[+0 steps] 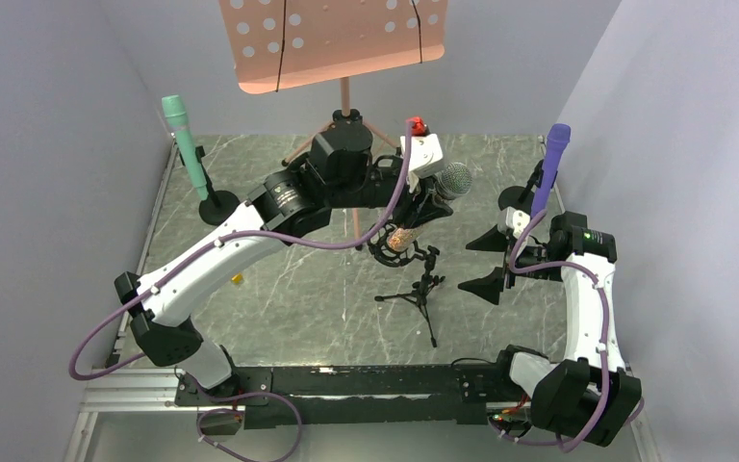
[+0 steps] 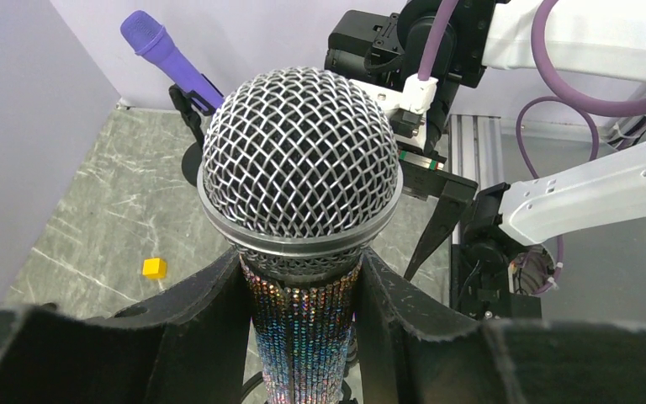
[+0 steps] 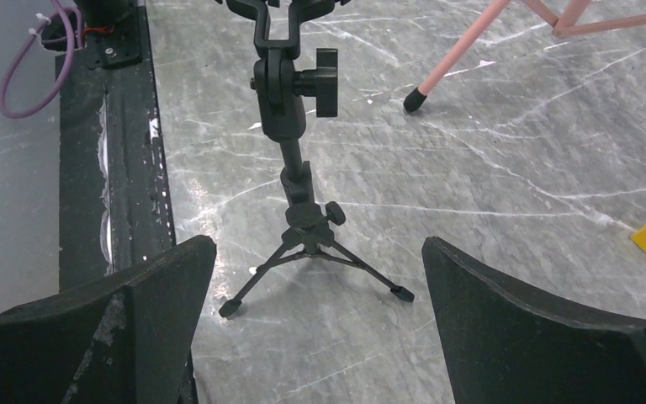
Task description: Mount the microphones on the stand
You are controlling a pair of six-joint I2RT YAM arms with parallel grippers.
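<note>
The left gripper [image 1: 421, 214] pinched the silver mic [image 1: 455, 179] by its glittery body just under the mesh head, with a finger pressed to each side in the left wrist view. The mic's long axis ran on a slant above the tripod [image 1: 421, 289], head high and pointing up and away to the tripod's back right, tail down toward the ring mount [image 1: 393, 252] on top of the tripod. The tail reached the ring, but whether it sat inside could not be told. The right gripper [image 1: 489, 262] hung just right of the tripod, well above the table [image 1: 279, 318], its jaws spread wide and holding nothing. It faced the tripod, so the tripod's legs showed between the fingers in the right wrist view. The green mic [image 1: 183, 140] stood well left of the tripod and farther back, its body in a black clip on a round-based stand [image 1: 218, 206], long axis near upright, head up and leaning a little left. The purple mic [image 1: 551, 159] stood right of the tripod and behind it, past the right gripper, head up and leaning slightly right, its lower end in a black holder [image 1: 516, 197]. A music stand [image 1: 332, 43] rose behind the tripod, one pink leg landing close by it. A yellow cube [image 1: 238, 279] lay left of the tripod
</note>
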